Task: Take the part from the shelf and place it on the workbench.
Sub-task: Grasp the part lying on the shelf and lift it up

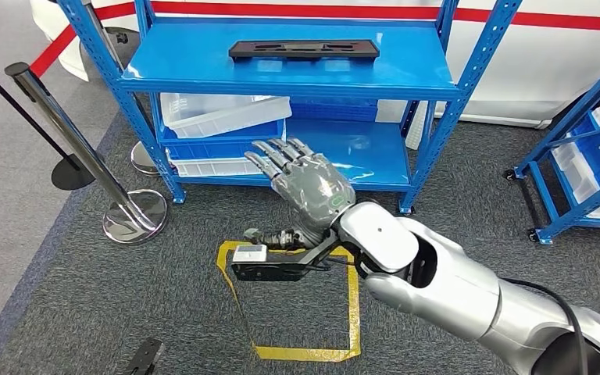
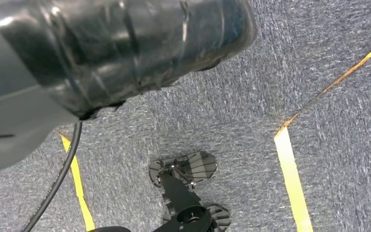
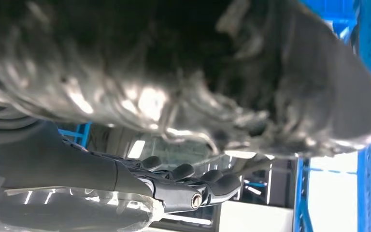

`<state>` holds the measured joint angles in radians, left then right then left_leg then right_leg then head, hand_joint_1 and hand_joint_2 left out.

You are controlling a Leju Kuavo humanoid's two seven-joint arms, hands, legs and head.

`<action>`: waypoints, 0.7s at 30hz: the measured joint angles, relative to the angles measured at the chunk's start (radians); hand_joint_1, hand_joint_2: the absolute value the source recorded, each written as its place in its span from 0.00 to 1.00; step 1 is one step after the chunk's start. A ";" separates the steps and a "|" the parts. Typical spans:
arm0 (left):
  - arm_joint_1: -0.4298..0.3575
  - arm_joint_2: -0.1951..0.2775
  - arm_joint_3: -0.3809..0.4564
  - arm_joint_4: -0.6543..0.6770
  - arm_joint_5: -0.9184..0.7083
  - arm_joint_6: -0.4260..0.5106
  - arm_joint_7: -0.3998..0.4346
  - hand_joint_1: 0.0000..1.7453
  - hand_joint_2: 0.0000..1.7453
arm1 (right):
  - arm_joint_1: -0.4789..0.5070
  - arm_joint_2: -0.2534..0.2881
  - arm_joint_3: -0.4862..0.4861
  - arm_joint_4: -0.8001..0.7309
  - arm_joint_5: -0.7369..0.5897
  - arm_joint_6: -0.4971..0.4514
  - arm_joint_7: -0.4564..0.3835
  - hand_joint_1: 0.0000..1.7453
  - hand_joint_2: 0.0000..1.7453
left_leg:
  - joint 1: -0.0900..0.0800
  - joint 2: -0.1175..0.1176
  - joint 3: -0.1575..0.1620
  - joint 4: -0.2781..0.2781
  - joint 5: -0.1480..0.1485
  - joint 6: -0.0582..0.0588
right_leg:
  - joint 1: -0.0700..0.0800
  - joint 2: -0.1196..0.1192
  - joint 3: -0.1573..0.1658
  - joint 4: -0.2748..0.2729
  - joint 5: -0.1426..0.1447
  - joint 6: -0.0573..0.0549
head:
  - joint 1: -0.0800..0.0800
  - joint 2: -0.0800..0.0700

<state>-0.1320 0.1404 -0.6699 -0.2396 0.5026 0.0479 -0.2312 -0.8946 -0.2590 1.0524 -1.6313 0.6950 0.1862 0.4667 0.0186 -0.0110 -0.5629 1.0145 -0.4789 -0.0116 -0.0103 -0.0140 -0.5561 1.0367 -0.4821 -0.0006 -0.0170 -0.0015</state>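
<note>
The part [image 1: 303, 50] is a long flat black piece lying on the top board of the blue shelf [image 1: 281, 78]. My right hand [image 1: 301, 183] is raised in front of the shelf, below the top board and nearer to me than the part, not touching it. Its fingers are stretched out and apart with nothing in them. In the right wrist view the dark fingers [image 3: 193, 176] reach toward the blue shelf frame [image 3: 367, 96], under a blurred grey mass. The left wrist view shows the shiny dark cover of my left hand [image 2: 101, 48] above the grey carpet; its fingers are hidden.
White and blue bins [image 1: 219, 117] sit on the shelf's lower board. Two chrome stanchion posts [image 1: 133, 215] stand at the left. A yellow tape square [image 1: 305, 351] marks the carpet under my right arm. A second blue rack [image 1: 586, 156] with bins stands at the right.
</note>
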 joint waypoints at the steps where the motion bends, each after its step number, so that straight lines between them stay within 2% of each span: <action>1: 0.000 0.000 -0.003 0.000 0.000 -0.002 -0.002 0.00 0.00 | 0.000 0.003 0.005 0.006 -0.003 0.001 -0.001 0.00 0.00 | 0.000 0.000 0.000 0.000 0.000 0.000 | 0.000 0.000 0.000 0.000 0.000 0.000 | 0.000 0.000; 10: 0.001 0.000 -0.011 0.000 0.000 -0.007 -0.019 0.00 0.00 | 0.010 0.005 0.010 0.020 -0.032 -0.003 0.011 0.00 0.00 | 0.000 0.000 0.000 0.001 0.000 0.000 | 0.000 0.000 0.000 0.000 0.000 0.000 | 0.000 0.000; 21: 0.001 0.000 -0.012 0.000 -0.001 -0.007 -0.023 0.00 0.00 | 0.035 0.002 0.010 0.020 0.094 -0.073 0.013 0.00 0.00 | 0.000 0.000 0.001 0.001 0.000 0.000 | 0.000 0.000 0.000 0.000 0.000 0.000 | 0.000 0.000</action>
<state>-0.1313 0.1408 -0.6816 -0.2396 0.5017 0.0407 -0.2543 -0.8596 -0.2565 1.0628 -1.6112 0.7895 0.1136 0.4800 0.0186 -0.0105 -0.5622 1.0152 -0.4789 -0.0116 -0.0104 -0.0136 -0.5565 1.0367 -0.4821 -0.0006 -0.0172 -0.0015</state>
